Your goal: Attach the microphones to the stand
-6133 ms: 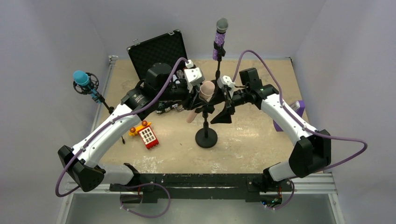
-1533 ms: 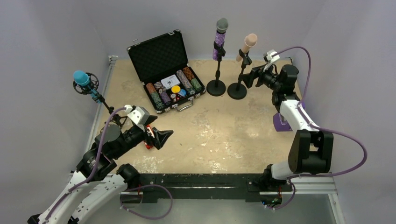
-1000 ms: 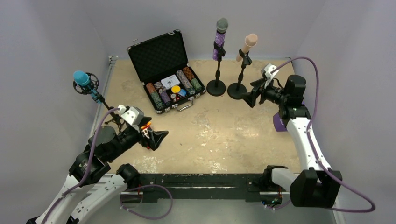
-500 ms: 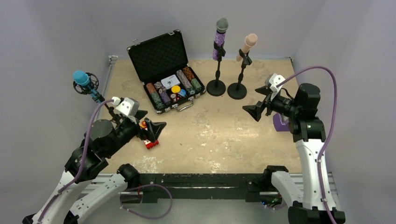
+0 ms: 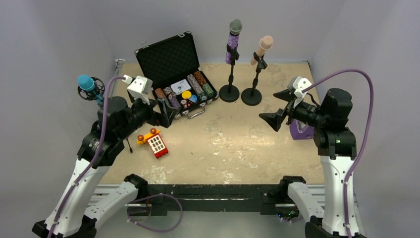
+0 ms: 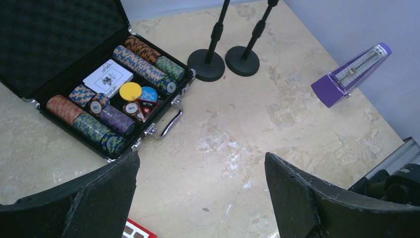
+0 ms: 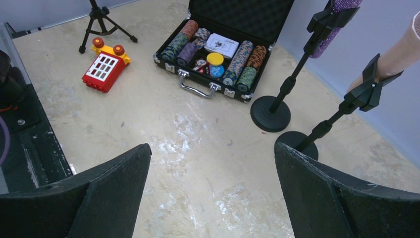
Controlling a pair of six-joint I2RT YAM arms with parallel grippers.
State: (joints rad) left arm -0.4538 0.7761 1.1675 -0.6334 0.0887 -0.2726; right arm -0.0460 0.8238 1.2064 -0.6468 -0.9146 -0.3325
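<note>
Glittery purple silver-mesh microphone (image 5: 233, 37), peach-pink microphone (image 5: 263, 48) clipped on black round-base stands (image 5: 229, 93), surface (image 5: 233, 144) rear; bright blue microphone (image 5: 87, 84) on tripod (image 7: 100, 15), far left, mount probably secure. Left claw (image 5: 164, 115), right claw (image 5: 278, 108) apart, empty: task seems done.

White shells on left arm (image 5: 86, 171) and right arm (image 5: 337, 178), black joint housings. Purple cables (image 5: 346, 71) trailing behind white camera blocks (image 5: 139, 84). Matte black, wedge-shaped fingers (image 6: 84, 208) on left gripper (image 6: 200, 154) and right gripper (image 7: 212, 146), edges rough.
</note>
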